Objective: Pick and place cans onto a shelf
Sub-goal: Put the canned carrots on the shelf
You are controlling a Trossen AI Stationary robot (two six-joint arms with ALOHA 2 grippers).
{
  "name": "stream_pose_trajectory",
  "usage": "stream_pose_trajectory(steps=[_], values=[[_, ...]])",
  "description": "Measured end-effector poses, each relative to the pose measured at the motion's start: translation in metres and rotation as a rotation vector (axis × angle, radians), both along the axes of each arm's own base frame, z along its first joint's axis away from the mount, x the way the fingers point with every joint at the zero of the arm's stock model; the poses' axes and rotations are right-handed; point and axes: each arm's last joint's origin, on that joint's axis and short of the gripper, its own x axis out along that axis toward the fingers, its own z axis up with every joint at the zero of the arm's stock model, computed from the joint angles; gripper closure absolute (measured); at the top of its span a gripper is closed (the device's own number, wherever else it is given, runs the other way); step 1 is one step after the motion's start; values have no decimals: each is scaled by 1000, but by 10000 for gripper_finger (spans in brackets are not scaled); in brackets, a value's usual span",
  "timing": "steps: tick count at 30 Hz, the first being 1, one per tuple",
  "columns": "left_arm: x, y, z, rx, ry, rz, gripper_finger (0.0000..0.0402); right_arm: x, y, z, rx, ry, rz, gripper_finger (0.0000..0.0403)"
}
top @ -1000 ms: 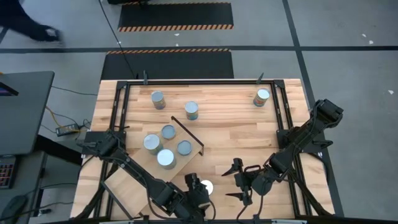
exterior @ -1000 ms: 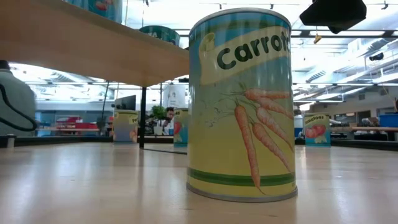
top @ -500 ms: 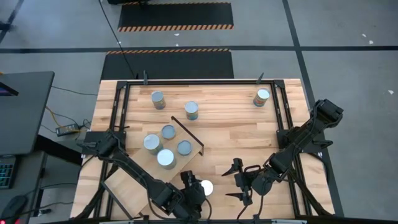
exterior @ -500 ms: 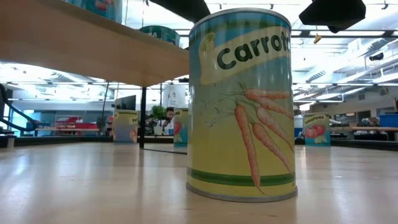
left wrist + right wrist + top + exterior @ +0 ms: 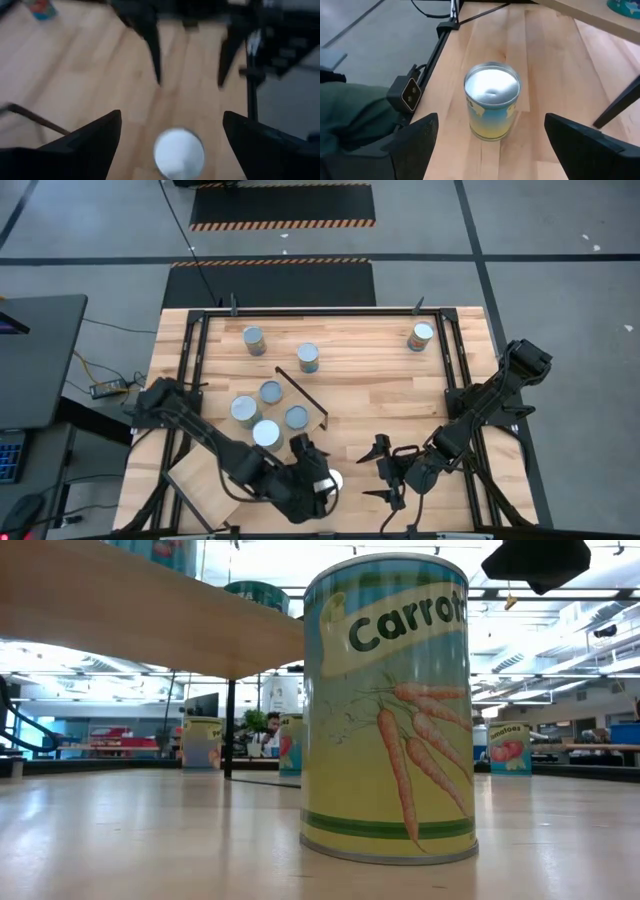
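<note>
fingers (image 5: 95, 145) of the left gripper (image 5: 312, 470): spread wide, empty, now over the carrots can (image 5: 331, 480) at the near bench (image 5: 380, 390) edge, having swung in from beside it over the last second. right gripper (image 5: 383, 470): fingers apart, idle, just beside the same can. shelf (image 5: 205, 478): four cans (image 5: 269, 416) on top; three more stand on the bench at the far side. judgement: a grasp on the carrots can looks imminent.
</note>
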Motion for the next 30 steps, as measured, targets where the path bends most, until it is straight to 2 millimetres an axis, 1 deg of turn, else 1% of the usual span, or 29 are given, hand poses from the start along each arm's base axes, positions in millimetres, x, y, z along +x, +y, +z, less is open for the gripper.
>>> stream_pose_trajectory(steps=[4, 9, 14, 19, 22, 30], values=[[6, -7, -18, -12, 54, -37, 47, 0, 0, 0, 26, 5, -16, 30], [17, -20, -57, 27, 128, -56, 47, 0, 0, 0, 24, 7, -16, 30], [23, -24, -78, -12, 166, -25, 47, 0, 0, 0, 38, 12, -23, 30], [29, -18, -82, -42, 175, 6, 47, 0, 0, 0, 42, 14, -19, 30], [28, -14, -87, -31, 216, 23, 47, 0, 0, 0, 43, 14, -19, 30], [32, -5, -88, -53, 243, 43, 47, 0, 0, 0, 44, 14, -18, 30]])
